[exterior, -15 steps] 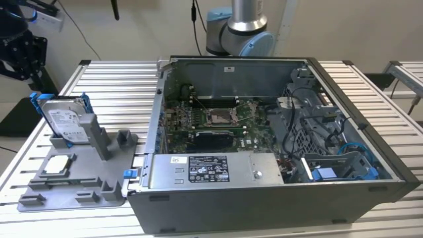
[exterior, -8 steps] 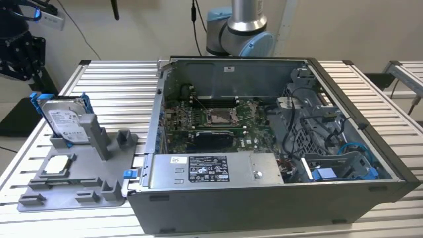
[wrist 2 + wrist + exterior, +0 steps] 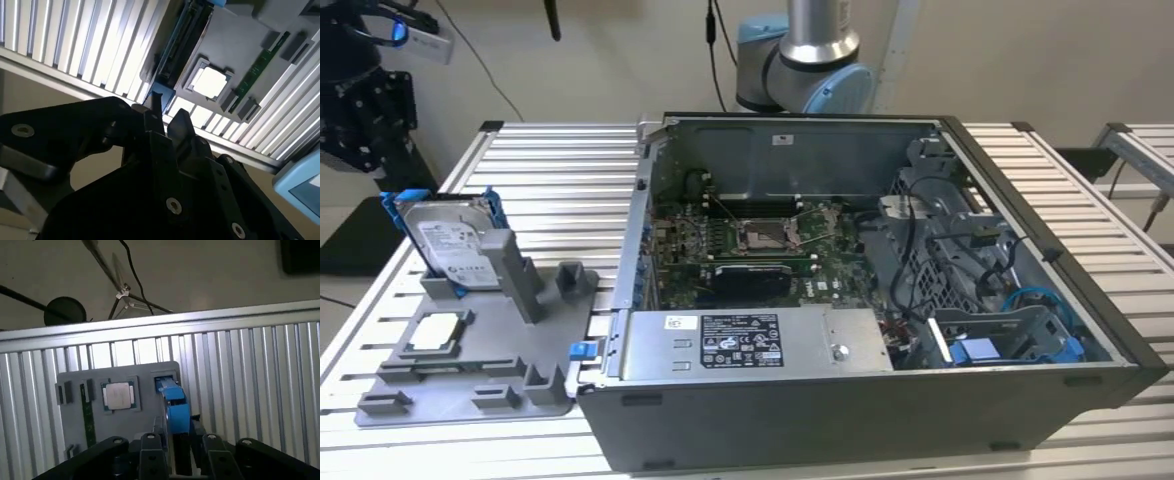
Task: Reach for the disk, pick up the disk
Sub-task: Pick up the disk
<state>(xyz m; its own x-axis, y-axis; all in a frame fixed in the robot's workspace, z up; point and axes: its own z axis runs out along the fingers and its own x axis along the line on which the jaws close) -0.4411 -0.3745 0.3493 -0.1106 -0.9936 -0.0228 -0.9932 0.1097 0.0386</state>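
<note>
A: Disk [image 3: 450, 240]: stands on edge in the grey moulded holder [image 3: 467, 385], at the exterior view's left, near the open computer case [image 3: 881, 300].
B: Handling?
A: I judge it dense, rigid and shock-sensitive. The metal faces look slick. Best pinched across the flat faces, near the blue plastic frame [image 3: 175, 407].
B: Gripper [image 3: 167, 114]?
A: Jaws apart, empty. Lined up over the framed edge, seemingly clear of it.

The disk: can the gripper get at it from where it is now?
Probably yes. In the first wrist view the disk stands in its grey holder, its blue-framed edge straight ahead of the open gripper, with nothing between them.
</note>
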